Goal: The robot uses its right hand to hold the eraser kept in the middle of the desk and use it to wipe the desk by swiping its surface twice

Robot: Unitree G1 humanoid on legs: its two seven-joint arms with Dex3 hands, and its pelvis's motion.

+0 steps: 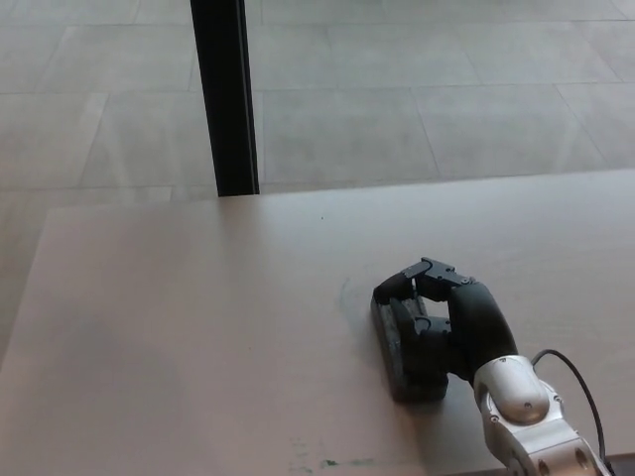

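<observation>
A dark grey, oblong eraser (401,349) lies flat on the pale desk (198,327), right of the middle and near the front edge. My right hand (448,322) reaches in from the lower right and rests on the eraser's right side, fingers (422,275) curled over its far end and thumb against its top. The hand covers much of the eraser's right half. My left hand does not show.
A black vertical post (224,94) stands behind the desk's far edge, left of centre. Grey tiled floor (446,89) lies beyond. A faint smudge (347,294) marks the desk just left of the eraser, and small marks (322,461) sit at the front edge.
</observation>
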